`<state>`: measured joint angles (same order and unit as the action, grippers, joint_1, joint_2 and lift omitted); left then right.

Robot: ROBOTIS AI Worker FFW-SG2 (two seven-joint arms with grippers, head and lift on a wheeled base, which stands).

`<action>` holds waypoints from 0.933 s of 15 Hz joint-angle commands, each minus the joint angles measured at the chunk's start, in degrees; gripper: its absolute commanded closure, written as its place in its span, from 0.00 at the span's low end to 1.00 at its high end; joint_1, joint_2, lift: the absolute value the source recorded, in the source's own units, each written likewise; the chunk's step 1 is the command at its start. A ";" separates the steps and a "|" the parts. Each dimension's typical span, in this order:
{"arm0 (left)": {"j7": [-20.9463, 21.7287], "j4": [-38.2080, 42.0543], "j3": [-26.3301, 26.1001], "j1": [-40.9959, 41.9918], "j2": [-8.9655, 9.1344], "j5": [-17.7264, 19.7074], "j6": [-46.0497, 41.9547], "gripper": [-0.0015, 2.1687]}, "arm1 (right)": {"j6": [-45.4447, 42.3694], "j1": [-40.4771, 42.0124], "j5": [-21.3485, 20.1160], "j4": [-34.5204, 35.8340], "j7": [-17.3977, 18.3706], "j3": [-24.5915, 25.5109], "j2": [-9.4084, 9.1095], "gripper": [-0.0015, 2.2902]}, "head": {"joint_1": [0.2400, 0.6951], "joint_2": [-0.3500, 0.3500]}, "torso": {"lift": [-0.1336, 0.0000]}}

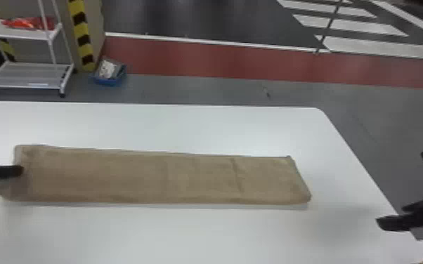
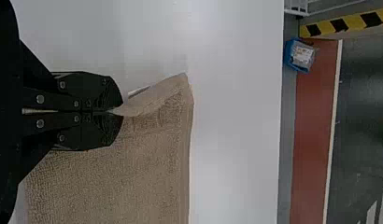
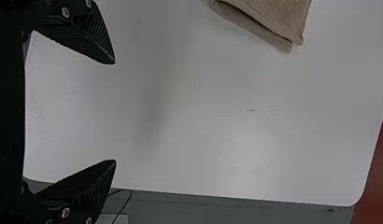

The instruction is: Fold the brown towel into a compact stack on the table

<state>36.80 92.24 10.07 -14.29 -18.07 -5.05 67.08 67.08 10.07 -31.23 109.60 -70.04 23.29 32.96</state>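
Head view: the brown towel (image 1: 200,179) lies on the white bench (image 1: 151,238) as a long flat strip, going from the left side toward the right. Its right end stays inside the bench edge, and a few creases cross the cloth. The left end effector (image 1: 21,171) is at the left end of the strip, where the near corner sticks out in a slanted point.

From the left wrist view I can see the left end effector (image 2: 120,112) clenched – its two black fingers are together, and the border of the towel is pinched at their tips. Beside this grip the cloth rises in a small slope, and the rest spreads flat.

The right end effector (image 1: 398,195) is at the right side, above the bench and apart from the towel. It is released, with the fingers spread wide. In the right wrist view, one end of the towel shows its layers, one upon the other, and a thin cable (image 3: 125,205) hangs near the bench edge.

Behind the bench there is a white rack (image 1: 28,34) with a red thing (image 1: 28,22) on its shelf – also a blue box (image 1: 107,82) on the floor, near a black-and-yellow striped post (image 1: 82,39).
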 commanded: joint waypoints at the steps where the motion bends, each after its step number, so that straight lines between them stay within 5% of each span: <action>1: 2.40 1.10 1.44 0.76 -0.92 0.92 0.20 0.87 | -0.14 0.22 0.02 0.00 -0.01 0.26 0.00 0.06 | 1.00 0.21 | 0.07; 9: 7.84 5.75 6.80 5.15 -7.51 2.59 1.26 0.87 | -0.85 0.48 0.46 -0.09 0.25 0.61 -0.35 0.06 | 1.00 0.26 | 0.07; 14: 8.90 11.64 7.42 5.15 -7.68 4.00 9.69 0.87 | -0.50 0.13 0.55 0.00 0.25 0.79 -0.35 0.06 | 1.00 0.32 | 0.07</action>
<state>45.67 100.64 17.72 -9.12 -26.33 -1.80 72.33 66.27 10.34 -30.72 109.57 -69.76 24.01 32.61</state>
